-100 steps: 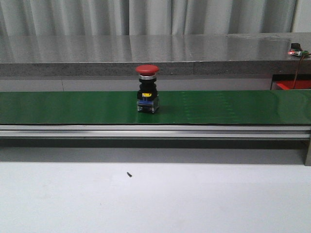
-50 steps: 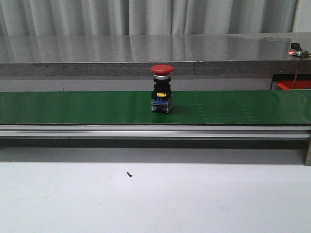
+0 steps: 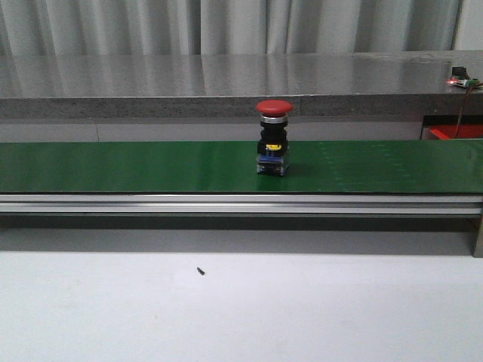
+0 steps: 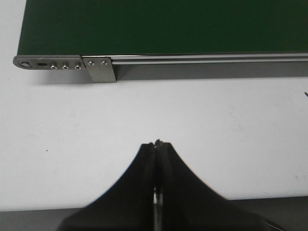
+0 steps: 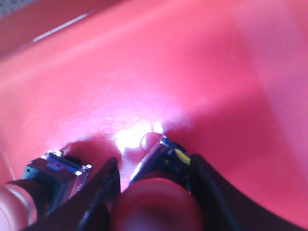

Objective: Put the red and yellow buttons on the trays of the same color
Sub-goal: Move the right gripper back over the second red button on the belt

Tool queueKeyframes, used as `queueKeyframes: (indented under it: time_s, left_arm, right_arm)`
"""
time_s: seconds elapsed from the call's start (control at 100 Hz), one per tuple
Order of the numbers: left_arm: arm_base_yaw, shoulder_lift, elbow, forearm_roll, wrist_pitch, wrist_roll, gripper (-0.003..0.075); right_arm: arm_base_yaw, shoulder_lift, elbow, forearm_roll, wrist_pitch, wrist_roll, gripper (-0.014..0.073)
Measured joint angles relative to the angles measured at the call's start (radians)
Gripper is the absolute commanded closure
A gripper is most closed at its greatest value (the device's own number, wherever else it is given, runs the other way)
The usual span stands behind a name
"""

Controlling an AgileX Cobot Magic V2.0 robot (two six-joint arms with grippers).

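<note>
The right tool (image 5: 154,180) is grasping a red button (image 5: 156,204) over the red tray (image 5: 202,72); the left tool (image 4: 157,144) is hanging clenched, empty.

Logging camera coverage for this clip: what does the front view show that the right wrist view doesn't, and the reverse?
Only the front view shows the green conveyor belt, one red button standing upright on it, the white table in front and the grey counter behind. No arm appears there.

Only the right wrist view shows the right gripper over the inside of a red tray, its fingers around a red button, with a second button lying beside it.

Both show red buttons, though different ones.
</note>
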Motion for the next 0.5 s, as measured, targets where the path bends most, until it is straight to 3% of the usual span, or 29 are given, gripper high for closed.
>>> queueKeyframes:
  time_s: [0.08, 0.15, 0.5]
  left_arm:
    - [0.000, 0.000, 0.000, 0.000, 0.000, 0.000, 0.0740]
    - [0.000, 0.000, 0.000, 0.000, 0.000, 0.000, 0.0739]
    - [0.000, 0.000, 0.000, 0.000, 0.000, 0.000, 0.0740]
  right_arm:
    - [0.002, 0.010, -0.013, 0.001, 0.012, -0.006, 0.0006]
    - [0.004, 0.011, -0.013, 0.001, 0.014, -0.006, -0.0078]
    - [0.030, -0.036, -0.017, -0.006, 0.067, -0.014, -0.0052]
